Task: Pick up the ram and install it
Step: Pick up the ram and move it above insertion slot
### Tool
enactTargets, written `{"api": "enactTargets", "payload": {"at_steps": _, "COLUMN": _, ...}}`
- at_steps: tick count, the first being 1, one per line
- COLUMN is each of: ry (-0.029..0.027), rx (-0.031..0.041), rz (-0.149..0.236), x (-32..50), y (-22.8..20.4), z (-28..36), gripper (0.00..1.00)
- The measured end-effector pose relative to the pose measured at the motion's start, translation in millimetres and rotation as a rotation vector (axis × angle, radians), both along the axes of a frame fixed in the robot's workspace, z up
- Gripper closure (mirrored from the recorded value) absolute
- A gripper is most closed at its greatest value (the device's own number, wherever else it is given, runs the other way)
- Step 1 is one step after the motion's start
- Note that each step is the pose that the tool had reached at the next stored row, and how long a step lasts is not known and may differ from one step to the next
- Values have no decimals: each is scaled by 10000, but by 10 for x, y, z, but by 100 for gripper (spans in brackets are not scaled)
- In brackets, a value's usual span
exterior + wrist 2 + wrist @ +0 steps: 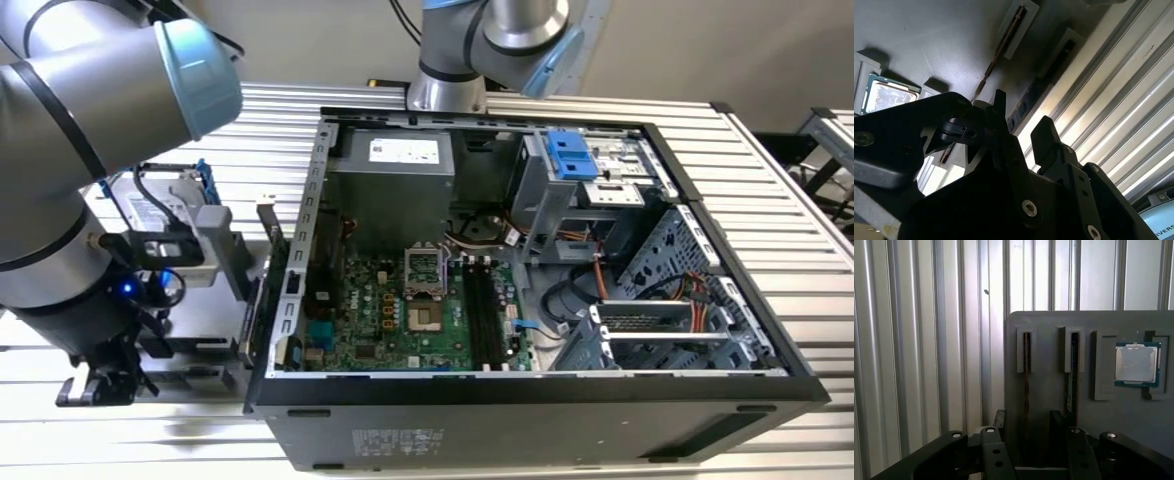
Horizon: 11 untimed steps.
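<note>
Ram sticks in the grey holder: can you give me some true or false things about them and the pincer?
The pincer has a finger on each side of one ram stick in the grey holder. True.
The ram stick is plugged into the motherboard. False: it stands on edge in the holder.
A processor chip lies in the holder. True.
The computer case is shut. False: its side is open.

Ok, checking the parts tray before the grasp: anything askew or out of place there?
Nothing stands out. The ram and a second stick stand on edge in slots of the tray, the processor lies flat in its pocket, and the gripper, jaws open, straddles the ram.
</note>
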<state>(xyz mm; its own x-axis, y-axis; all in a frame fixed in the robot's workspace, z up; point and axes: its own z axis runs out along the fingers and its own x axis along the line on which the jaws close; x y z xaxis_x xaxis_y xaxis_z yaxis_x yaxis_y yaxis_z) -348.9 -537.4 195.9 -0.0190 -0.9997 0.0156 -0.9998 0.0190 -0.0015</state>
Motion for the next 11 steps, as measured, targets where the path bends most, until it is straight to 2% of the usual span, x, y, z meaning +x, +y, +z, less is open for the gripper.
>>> {"api": "enactTargets", "payload": {"at_steps": 3, "ry": 1, "rx": 0, "rz": -1, "x": 0, "y": 7, "z": -23, "gripper": 0}}
{"api": "enactTargets", "payload": {"at_steps": 11, "ry": 0, "rx": 1, "rz": -2, "x": 0, "y": 10, "z": -26, "gripper": 0}}
